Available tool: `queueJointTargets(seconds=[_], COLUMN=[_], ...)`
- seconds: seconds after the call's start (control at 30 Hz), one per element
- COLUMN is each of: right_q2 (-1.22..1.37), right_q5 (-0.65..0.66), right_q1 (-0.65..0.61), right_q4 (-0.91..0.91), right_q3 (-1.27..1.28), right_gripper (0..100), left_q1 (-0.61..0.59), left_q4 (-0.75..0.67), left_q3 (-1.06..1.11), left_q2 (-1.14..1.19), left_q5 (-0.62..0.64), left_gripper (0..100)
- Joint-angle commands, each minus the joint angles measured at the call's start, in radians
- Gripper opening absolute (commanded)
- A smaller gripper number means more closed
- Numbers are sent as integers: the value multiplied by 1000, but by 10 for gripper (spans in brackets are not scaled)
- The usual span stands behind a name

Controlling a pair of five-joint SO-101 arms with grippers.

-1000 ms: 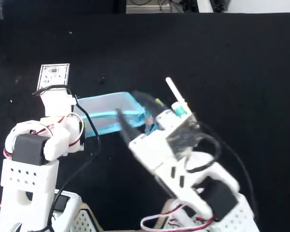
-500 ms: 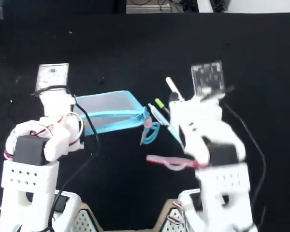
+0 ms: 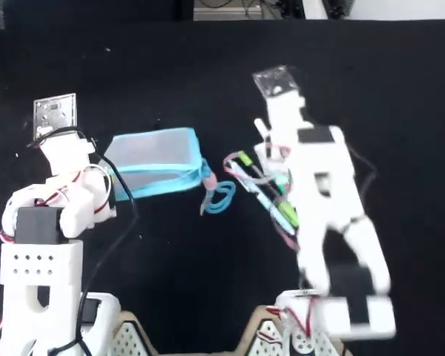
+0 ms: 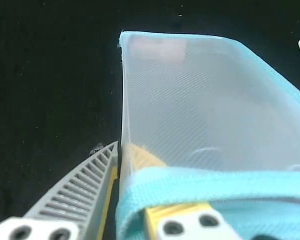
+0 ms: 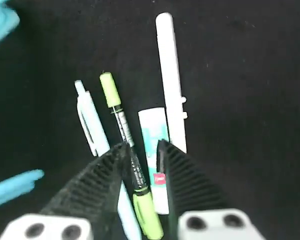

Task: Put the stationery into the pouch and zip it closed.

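1. Lengthwise, the translucent, light-blue-trimmed mesh pouch (image 3: 152,152) ran across the table from the left arm toward the right one, on a slight slant. Its zip edge (image 3: 159,180) lay on the side nearer the arm bases, and its pink zip pull (image 3: 208,182) sat at the end facing the right arm.
2. We saw a light blue cord loop (image 3: 222,198) lying on the cloth just beside that pull.
3. The stationery lay side by side near the pull end of the pouch but apart from it. The long axes were nearly parallel, slanting from the right arm's base toward the far left.
4. It comprised a slim black marker with green caps (image 5: 118,117), a short white stick with teal print (image 5: 152,132), a long white pen (image 5: 169,75) and a pale blue-and-white pen (image 5: 91,125).
5. Everything rested on a black cloth-covered table (image 3: 170,74). Behind its far edge we made out a pale strip of room (image 3: 400,7) with some dark clutter.
6. The left gripper (image 4: 124,150) was pinched on the pouch's end farthest from the pull. Its grey ribbed jaw was outside and its yellow one showed through the mesh.
7. The right gripper (image 5: 140,146) hung directly over the stationery with its black ribbed jaws a little apart. The marker and one edge of the stick lay between the tips, and we could not tell whether the jaws touched them.
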Motion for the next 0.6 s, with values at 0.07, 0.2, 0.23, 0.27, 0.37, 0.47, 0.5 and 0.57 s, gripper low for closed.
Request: queueJointTargets(seconds=[0.07, 0.2, 0.23, 0.27, 0.37, 0.47, 0.5, 0.57], right_q2=[323, 486, 515, 538, 587, 616, 624, 642], right_q5=[107, 150, 160, 169, 206, 252, 270, 293], right_q1=[12, 31, 40, 44, 52, 61, 61, 57], right_q4=[167, 267, 281, 292, 302, 298, 298, 299], right_q3=[-343, -522, -550, -573, -607, -611, -610, -605], right_gripper=[130, 132, 132, 132, 133, 134, 134, 135], left_q1=[-15, -15, -15, -13, -15, -15, -13, -13], left_q4=[-2, -2, -2, -2, -2, -2, -2, -2], left_q3=[13, 13, 13, 13, 13, 13, 13, 13], left_q2=[2, 2, 2, 2, 2, 2, 0, 0], left_q5=[0, 0, 0, 0, 0, 0, 0, 0], left_gripper=[30, 30, 30, 30, 30, 30, 30, 30])
